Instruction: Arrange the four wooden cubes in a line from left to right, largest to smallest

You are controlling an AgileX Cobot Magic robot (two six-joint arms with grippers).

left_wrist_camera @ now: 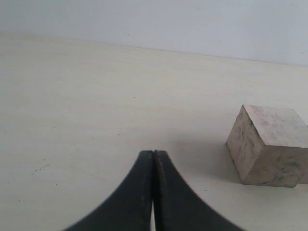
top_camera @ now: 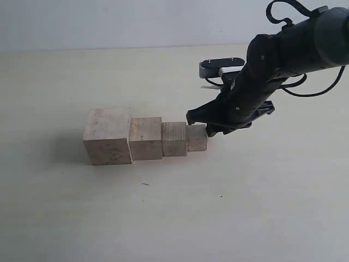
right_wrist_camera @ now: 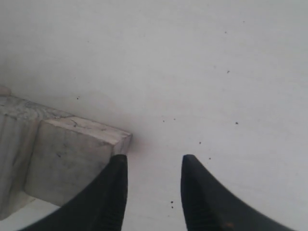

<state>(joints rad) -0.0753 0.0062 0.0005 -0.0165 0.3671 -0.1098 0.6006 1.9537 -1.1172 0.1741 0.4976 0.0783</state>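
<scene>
The four wooden cubes stand in a touching row in the exterior view. From left to right they are the largest [top_camera: 107, 136], the second [top_camera: 145, 138], the third [top_camera: 174, 138] and the smallest [top_camera: 197, 137]. My right gripper [top_camera: 200, 124] hovers at the row's right end, open. In the right wrist view it [right_wrist_camera: 154, 161] has only bare table between its fingers, and one finger [right_wrist_camera: 113, 187] sits at the corner of the smallest cube [right_wrist_camera: 67, 159]. My left gripper [left_wrist_camera: 153, 154] is shut and holds nothing. It is well above the table, short of the largest cube [left_wrist_camera: 269, 144].
The pale tabletop [top_camera: 174, 218] spreads on all sides of the row. The right arm [top_camera: 283, 54] reaches in from the upper right with its cables. A light wall [top_camera: 109, 22] borders the far edge of the table.
</scene>
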